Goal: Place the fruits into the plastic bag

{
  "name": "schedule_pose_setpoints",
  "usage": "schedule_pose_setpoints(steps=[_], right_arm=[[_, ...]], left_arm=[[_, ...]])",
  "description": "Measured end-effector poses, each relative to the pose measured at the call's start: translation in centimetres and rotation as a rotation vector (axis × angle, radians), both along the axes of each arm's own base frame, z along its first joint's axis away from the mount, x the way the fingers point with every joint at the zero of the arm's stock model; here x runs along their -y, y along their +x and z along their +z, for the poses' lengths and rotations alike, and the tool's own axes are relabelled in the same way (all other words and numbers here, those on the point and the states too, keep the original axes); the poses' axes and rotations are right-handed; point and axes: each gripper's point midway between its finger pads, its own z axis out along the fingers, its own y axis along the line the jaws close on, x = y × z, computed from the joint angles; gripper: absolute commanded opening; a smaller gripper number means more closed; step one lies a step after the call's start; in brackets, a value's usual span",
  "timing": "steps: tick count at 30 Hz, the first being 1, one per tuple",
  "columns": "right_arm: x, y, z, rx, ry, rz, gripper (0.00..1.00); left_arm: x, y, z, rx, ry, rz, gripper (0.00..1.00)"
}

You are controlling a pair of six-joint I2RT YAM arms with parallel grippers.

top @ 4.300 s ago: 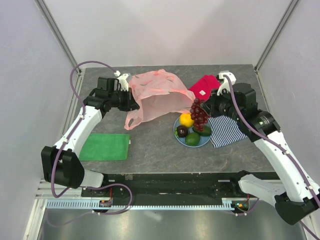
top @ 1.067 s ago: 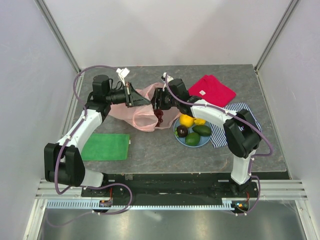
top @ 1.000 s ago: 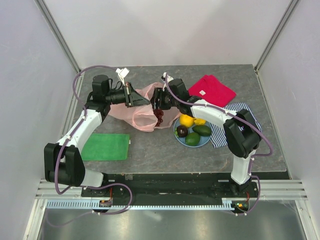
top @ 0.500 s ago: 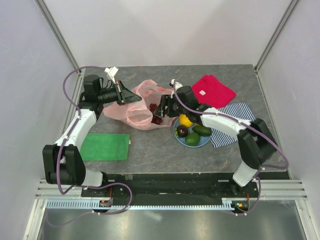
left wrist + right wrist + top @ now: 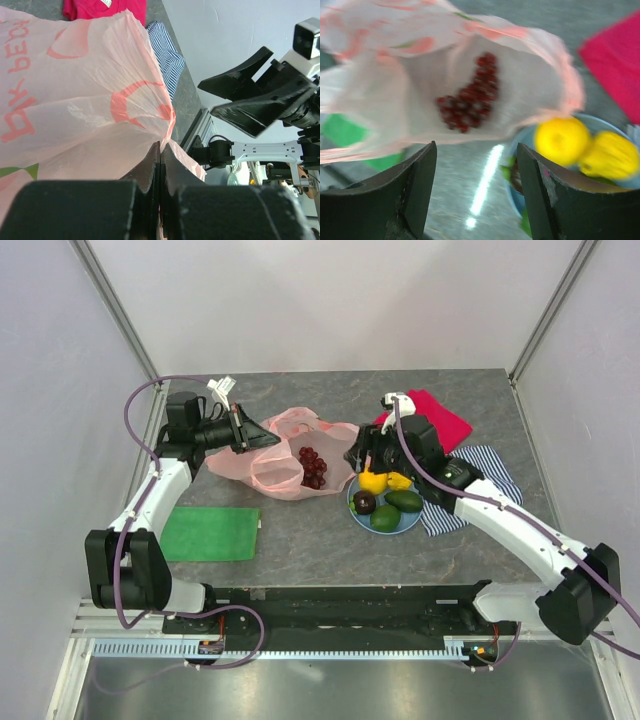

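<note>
The pink plastic bag (image 5: 270, 465) lies open on the table, and the dark red grape bunch (image 5: 312, 467) rests inside it, also seen in the right wrist view (image 5: 470, 102). My left gripper (image 5: 252, 437) is shut on the bag's upper edge (image 5: 165, 135). My right gripper (image 5: 354, 457) hangs open and empty between the bag's mouth and the blue plate (image 5: 410, 523). On the plate lie a yellow citrus (image 5: 372, 481), a second yellow fruit (image 5: 399, 482), a dark round fruit (image 5: 364, 502), an avocado (image 5: 405, 501) and a lime (image 5: 385, 517).
A red folded cloth (image 5: 435, 420) lies at the back right. A striped cloth (image 5: 470, 502) sits under the plate's right side. A green cloth (image 5: 210, 533) lies at the front left.
My right gripper has left the grapes in the bag and pulled back to the right, open, toward the plate. My left gripper still holds the bag's edge.
</note>
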Motion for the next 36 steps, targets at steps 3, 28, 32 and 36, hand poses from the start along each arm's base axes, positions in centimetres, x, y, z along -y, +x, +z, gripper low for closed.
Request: schedule_pose_setpoints(steps=[3, 28, 32, 36], right_arm=[[3.0, 0.2, -2.0, -0.04, -0.125, -0.113, 0.7], [9.3, 1.2, -10.8, -0.261, -0.446, -0.37, 0.48], [9.2, 1.2, -11.9, -0.279, -0.45, -0.369, 0.43], [8.8, 1.3, -12.8, -0.296, -0.444, -0.363, 0.41]], left_arm=[[-0.1, 0.1, -0.1, 0.002, 0.003, 0.003, 0.02], [-0.2, 0.0, -0.5, -0.009, 0.018, 0.009, 0.02], [-0.2, 0.1, -0.6, -0.01, 0.02, 0.014, 0.01], [-0.2, 0.1, -0.6, -0.012, 0.022, 0.018, 0.01]])
